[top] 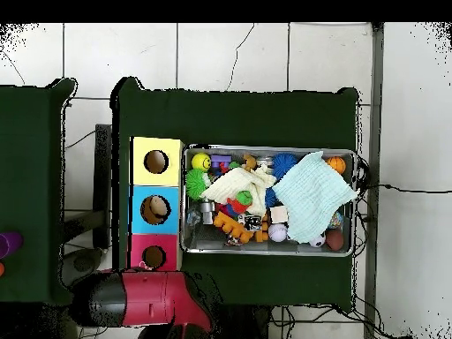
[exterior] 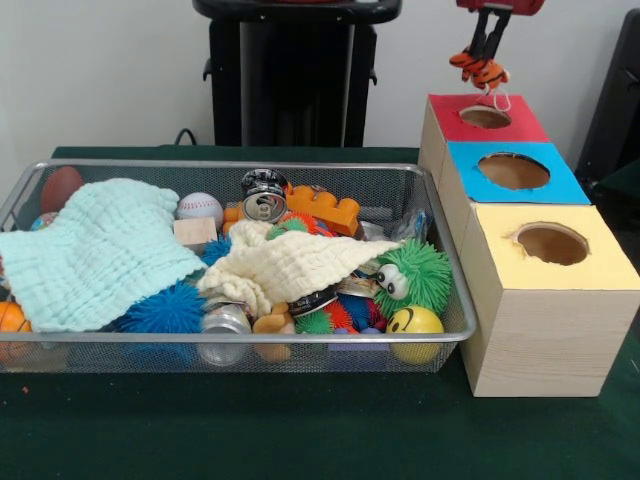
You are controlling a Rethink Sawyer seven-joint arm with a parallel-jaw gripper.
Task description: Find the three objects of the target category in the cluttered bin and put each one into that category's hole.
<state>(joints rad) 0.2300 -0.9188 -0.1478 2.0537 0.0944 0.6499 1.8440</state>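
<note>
I have the gripper [exterior: 484, 62] clamped on an orange striped plush toy [exterior: 478, 66], hanging just above the red hole [exterior: 485, 117] of the wooden box [exterior: 545, 320]. My worry: the toy's dangling tag [exterior: 499, 98] could snag the hole's rim, or the toy could land off-centre and bounce away. Beside the box, the wire bin [exterior: 460, 310] sits on dark green cloth [exterior: 300, 430]; the floor is white tile [top: 229, 53].

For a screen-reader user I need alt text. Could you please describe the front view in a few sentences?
A robot gripper holds a small orange striped toy above the red-topped hole of a wooden box that also has a blue-topped hole and a yellow-topped hole. Beside the box, a wire mesh bin holds two cloths, balls, cans and toys.
</note>
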